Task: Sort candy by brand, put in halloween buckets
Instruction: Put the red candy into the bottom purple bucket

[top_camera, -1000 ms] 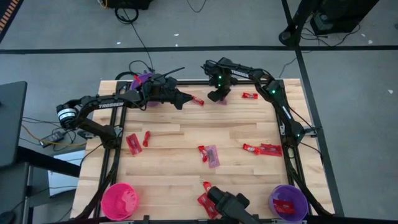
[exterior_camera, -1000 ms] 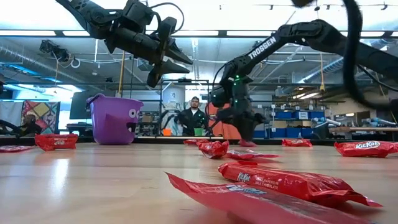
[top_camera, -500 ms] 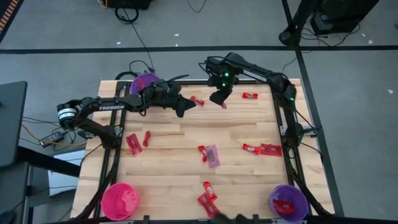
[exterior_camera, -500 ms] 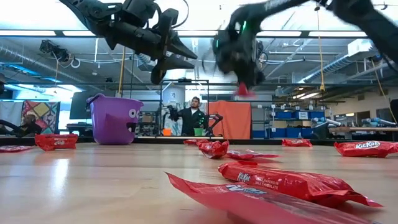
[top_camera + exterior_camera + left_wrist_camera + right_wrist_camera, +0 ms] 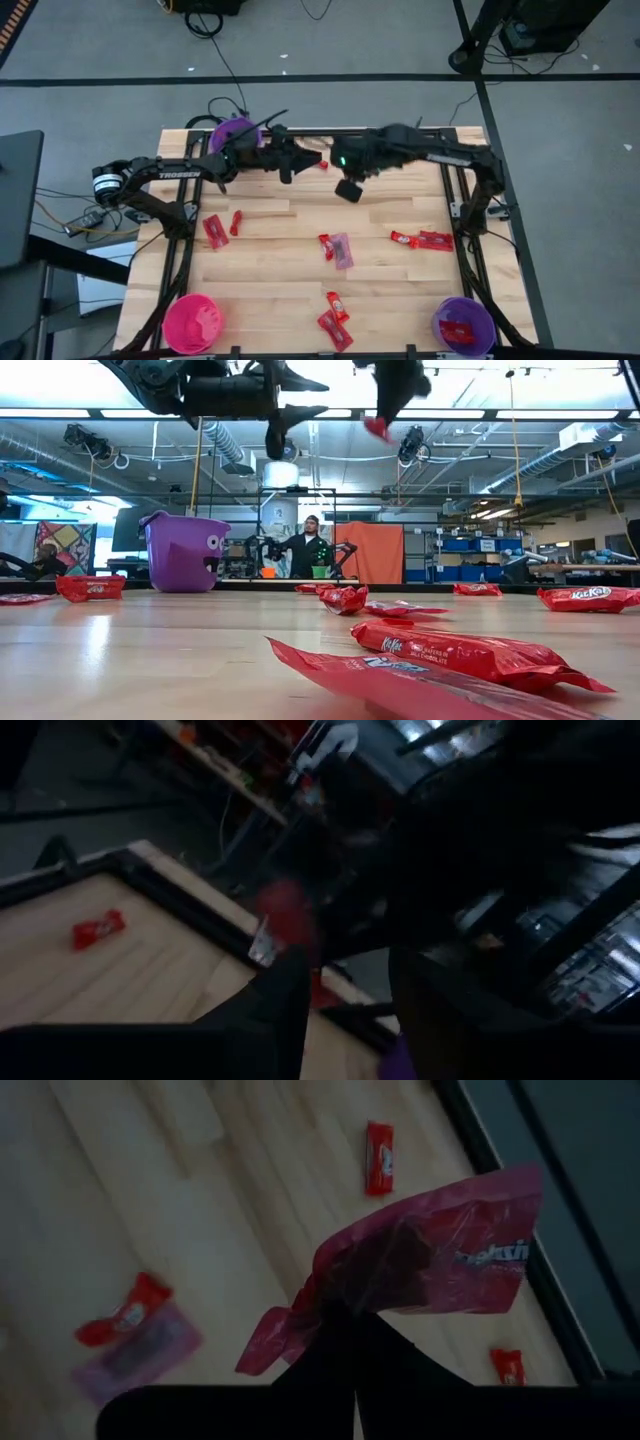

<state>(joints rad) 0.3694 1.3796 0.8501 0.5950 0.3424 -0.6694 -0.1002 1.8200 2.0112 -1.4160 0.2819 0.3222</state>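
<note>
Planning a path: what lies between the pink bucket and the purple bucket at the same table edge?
Red candy bars, about midway, shown in the high view.

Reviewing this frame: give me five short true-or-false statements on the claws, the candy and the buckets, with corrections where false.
1. The right claw is shut on a pinkish-red packet. True.
2. The pink bucket sits at the table's far edge. False: it stands at the near left corner.
3. The near right purple bucket already holds red candy. True.
4. The right claw rests on the tabletop. False: the low view shows it raised high above the table.
5. A purple bucket stands at the far left corner, beside the left claw. True.
</note>
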